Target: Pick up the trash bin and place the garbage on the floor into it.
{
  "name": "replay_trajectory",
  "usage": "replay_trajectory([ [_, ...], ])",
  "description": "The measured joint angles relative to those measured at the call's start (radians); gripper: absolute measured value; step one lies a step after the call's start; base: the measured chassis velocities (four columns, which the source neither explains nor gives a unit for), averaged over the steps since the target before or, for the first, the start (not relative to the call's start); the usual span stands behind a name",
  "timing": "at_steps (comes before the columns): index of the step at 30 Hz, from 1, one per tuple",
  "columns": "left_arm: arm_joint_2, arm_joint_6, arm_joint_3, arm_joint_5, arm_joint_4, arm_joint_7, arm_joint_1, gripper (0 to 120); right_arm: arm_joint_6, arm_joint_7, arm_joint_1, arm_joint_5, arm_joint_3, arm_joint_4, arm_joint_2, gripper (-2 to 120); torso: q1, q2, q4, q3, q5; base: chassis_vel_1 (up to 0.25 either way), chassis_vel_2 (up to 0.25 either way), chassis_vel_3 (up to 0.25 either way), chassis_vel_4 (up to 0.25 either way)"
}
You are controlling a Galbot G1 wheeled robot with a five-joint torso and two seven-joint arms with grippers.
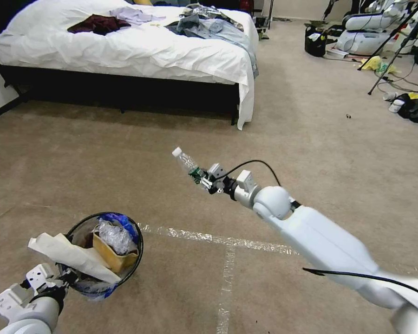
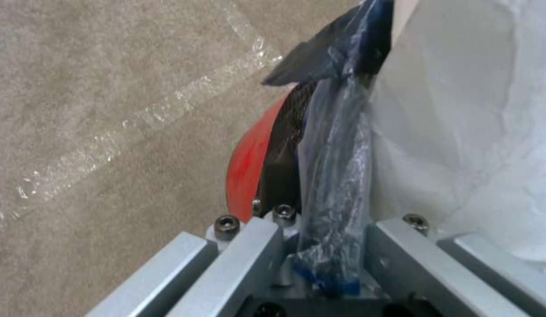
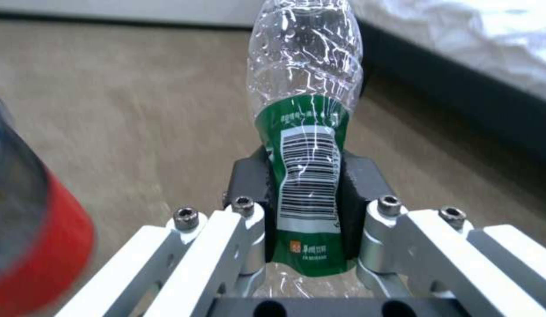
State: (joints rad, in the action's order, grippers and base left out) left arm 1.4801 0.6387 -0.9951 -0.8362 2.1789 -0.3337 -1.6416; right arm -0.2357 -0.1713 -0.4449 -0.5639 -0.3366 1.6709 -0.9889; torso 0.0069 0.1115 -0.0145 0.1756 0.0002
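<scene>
1. Right gripper (image 1: 205,180) was closed on the clear bottle (image 1: 186,163), clamping it at the green label; the right wrist view showed the label pinched between the two dark pads (image 3: 249,193). The bottle was held in the air above the floor (image 1: 311,153), cap end pointing away from the arm and toward the bed (image 1: 125,51).
2. Left gripper (image 1: 62,280) was closed on the near rim of the trash bin (image 1: 139,246); the left wrist view showed the rim and bag lining caught between its jaws. The bin hung clear of the floor at the robot's lower left.
3. The bin already held white paper (image 1: 69,255), a brown cardboard piece (image 1: 114,260) and crumpled clear plastic.
4. Step in hand, as judged: carrying the bottle to the bin. The bottle and the bin were well apart.
5. The next move would call for bringing the bottle over the bin mouth, then releasing. Free space in the mouth appeared limited to the side away from the paper.
6. Room for moving: the carpet between the two grippers was open, crossed by tape lines (image 1: 204,237). The bed edge stood well beyond the bottle, and the equipment at the far right was well away.
</scene>
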Motion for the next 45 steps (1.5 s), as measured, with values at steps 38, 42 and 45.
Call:
replay_trajectory([
  [38,-0.016,0.013,-0.002,-0.021,0.01,-0.005,0.02,0,-0.458,0.517,0.309,-0.586,-0.464,0.221,-0.258,19,0.0,0.0,0.0003,0.0,-0.0003,0.0,0.0,0.0,0.0],
  [42,-0.019,0.014,-0.005,-0.027,0.009,-0.007,0.024,0,-0.468,0.522,0.314,-0.592,-0.494,0.203,-0.268,19,0.0,0.0,0.0003,0.0,-0.0003,0.0,0.0,0.0,0.0],
  [45,-0.021,0.014,-0.007,-0.03,0.008,-0.009,0.026,0,-0.476,0.531,0.314,-0.597,-0.511,0.196,-0.278,19,0.0,0.0,0.0003,0.0,-0.0002,0.0,0.0,0.0,0.0],
])
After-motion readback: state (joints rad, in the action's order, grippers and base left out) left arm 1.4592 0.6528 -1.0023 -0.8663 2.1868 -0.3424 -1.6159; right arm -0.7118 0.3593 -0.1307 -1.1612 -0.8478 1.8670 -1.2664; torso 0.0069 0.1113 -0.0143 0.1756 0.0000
